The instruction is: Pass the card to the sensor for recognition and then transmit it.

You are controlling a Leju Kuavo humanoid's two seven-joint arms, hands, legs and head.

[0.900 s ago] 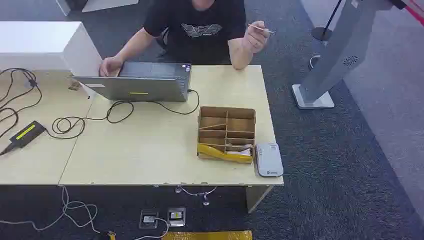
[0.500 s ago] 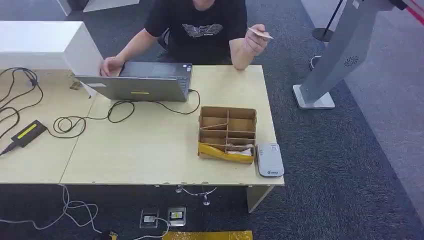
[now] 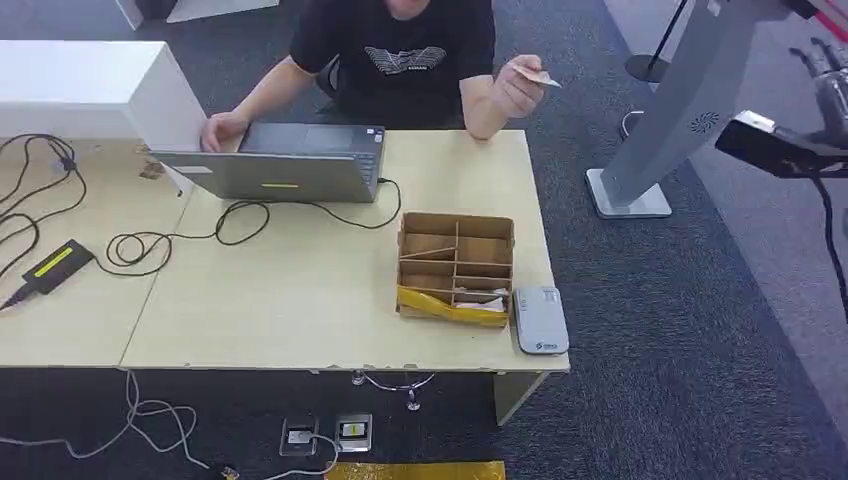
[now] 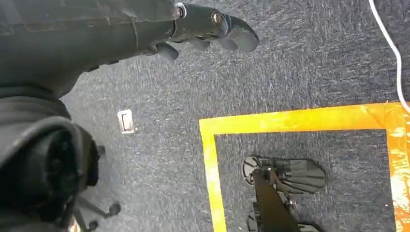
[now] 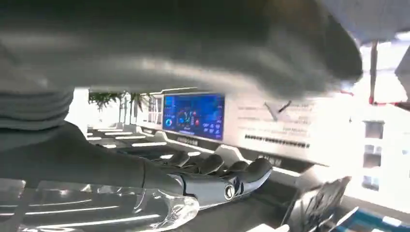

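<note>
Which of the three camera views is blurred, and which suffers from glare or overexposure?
Head view: evenly lit and sharp, the card slightly soft. Left wrist view: the carpet is crisp, the near left hand dark. Right wrist view: a smeared blur overhead and blown-out white windows behind the right hand.

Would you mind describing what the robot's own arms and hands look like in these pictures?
The left robot hand has dark, glossy, rounded fingers with small metal pivots, behind a dark grey cover. The right robot hand has similar dark grey fingers with a round metal pivot and a shiny, reflective silver section behind them. In the head view, the right arm shows a black casing with a white patch and a black cable hanging down.
</note>
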